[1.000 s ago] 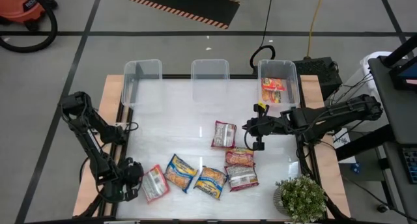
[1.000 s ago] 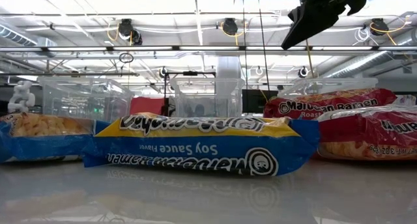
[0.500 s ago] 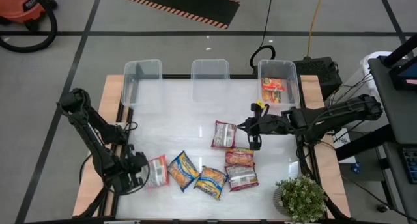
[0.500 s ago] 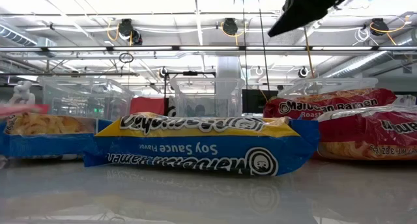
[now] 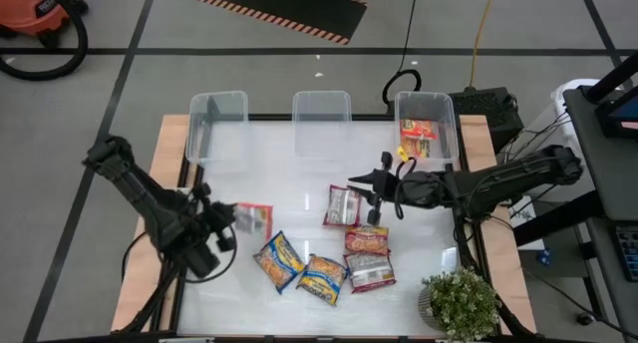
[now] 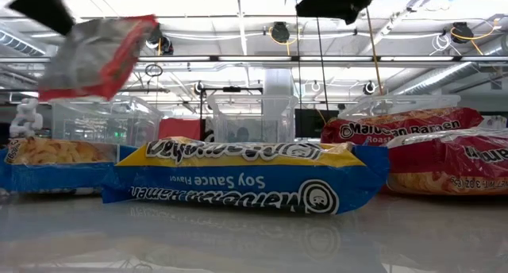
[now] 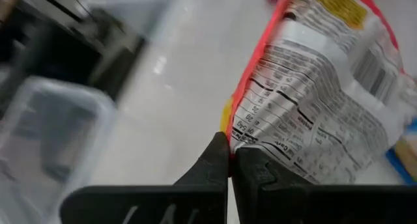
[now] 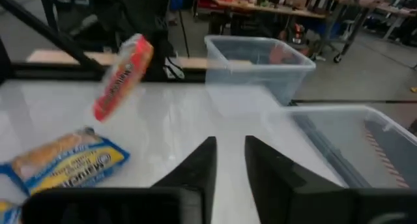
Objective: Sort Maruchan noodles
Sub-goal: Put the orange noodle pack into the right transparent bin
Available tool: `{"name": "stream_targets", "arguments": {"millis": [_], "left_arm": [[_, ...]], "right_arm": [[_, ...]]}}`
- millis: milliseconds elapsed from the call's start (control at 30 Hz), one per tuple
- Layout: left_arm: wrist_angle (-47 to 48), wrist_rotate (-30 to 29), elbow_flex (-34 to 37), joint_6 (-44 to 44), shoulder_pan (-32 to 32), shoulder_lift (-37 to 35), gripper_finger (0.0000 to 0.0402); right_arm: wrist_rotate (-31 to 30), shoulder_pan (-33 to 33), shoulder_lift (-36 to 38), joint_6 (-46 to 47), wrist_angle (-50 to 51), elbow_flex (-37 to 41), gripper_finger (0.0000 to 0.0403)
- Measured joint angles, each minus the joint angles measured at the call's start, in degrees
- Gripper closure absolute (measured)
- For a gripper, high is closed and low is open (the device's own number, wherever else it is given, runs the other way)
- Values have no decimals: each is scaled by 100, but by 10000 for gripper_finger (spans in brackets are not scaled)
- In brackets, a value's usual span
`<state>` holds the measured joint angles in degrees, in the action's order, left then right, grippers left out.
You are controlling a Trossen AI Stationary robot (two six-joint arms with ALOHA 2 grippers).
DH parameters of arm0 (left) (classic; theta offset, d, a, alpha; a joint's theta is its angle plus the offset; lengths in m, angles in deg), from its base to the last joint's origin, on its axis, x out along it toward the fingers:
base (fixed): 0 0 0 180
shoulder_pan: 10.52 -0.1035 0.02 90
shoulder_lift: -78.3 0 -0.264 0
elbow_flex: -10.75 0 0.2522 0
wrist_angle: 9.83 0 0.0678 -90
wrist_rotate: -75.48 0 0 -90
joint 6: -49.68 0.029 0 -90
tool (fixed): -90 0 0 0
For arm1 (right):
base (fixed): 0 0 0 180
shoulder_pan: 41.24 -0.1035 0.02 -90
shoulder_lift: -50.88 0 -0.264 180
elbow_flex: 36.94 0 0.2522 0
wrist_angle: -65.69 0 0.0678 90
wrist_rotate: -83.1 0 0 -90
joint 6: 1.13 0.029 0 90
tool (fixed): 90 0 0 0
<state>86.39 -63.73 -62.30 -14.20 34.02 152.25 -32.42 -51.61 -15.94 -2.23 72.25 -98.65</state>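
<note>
My left gripper (image 5: pixel 229 223) is shut on an orange-red noodle packet (image 5: pixel 253 220), held in the air over the table's left half; in the low view this packet (image 6: pixel 95 55) hangs high and tilted. My right gripper (image 5: pixel 370 197) is open and hovers by the right edge of a maroon packet (image 5: pixel 342 205) that lies flat. Flat on the table lie two blue-and-yellow packets (image 5: pixel 279 260) (image 5: pixel 322 278), an orange one (image 5: pixel 367 240) and another maroon one (image 5: pixel 371 273). Two orange-red packets lie in the right bin. My left gripper pinches the orange-red packet between its two fingers (image 7: pixel 218 162) at the sealed red edge near one corner (image 7: pixel 240 140). The packet is lifted clear of the table and tilted, its printed white back (image 7: pixel 306 113) toward the wrist camera.
Three clear bins stand along the far edge: left (image 5: pixel 217 119), middle (image 5: pixel 321 119), right (image 5: pixel 427 112). A small potted plant (image 5: pixel 459 303) sits at the near right corner. The white tabletop (image 5: pixel 289 183) between bins and packets is bare.
My left gripper has risen from the near left corner and moved toward the far edge and the right, carrying the orange-red packet up off the table. My right gripper has moved toward the table's left, up to the maroon packet.
</note>
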Motion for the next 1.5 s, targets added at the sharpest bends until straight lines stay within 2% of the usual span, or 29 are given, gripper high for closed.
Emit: {"name": "stream_targets", "arguments": {"millis": [100, 200, 300, 433, 533, 733, 833, 1000, 1200, 1367, 1500], "left_arm": [[-393, -497, -105, 861, -553, 0, 400], [-1225, -823, -138, 2033, -1138, 0, 400], [-2262, -887, -138, 3297, -1681, 0, 400], [-3724, -812, -103, 4849, -2260, 0, 400], [-4415, -590, -94, 5609, -2551, 0, 400], [-4999, -210, -87, 6150, -2894, 166, 400], [-5194, -178, -94, 6208, -2955, 372, 400], [-5515, 19, -87, 6390, -3020, 762, 400], [-6319, 336, -87, 6860, -3087, 1123, 400], [-6710, 483, -87, 7166, -3172, 1235, 400], [-6724, 517, -87, 7180, -3288, 1271, 400]], "right_arm": [[0, 0, -317, -2, -517, 0, 293], [2, 0, -788, -38, -1079, 0, 262], [-5, 3, -1279, -160, -1538, -37, 234], [-11, 43, -1737, -222, -1646, -282, 206], [-25, 50, -1866, -234, -1569, -434, 191], [-766, 55, -1893, -329, -1480, -511, 179], [-734, 65, -1893, -24, -1506, -511, 179], [-167, 141, -1893, 825, -1542, -514, 179], [-73, 197, -1893, 1060, -1181, -514, 179], [720, 435, -1893, 1416, -760, -514, 179], [791, 516, -1893, 1425, -530, -514, 179]]}}
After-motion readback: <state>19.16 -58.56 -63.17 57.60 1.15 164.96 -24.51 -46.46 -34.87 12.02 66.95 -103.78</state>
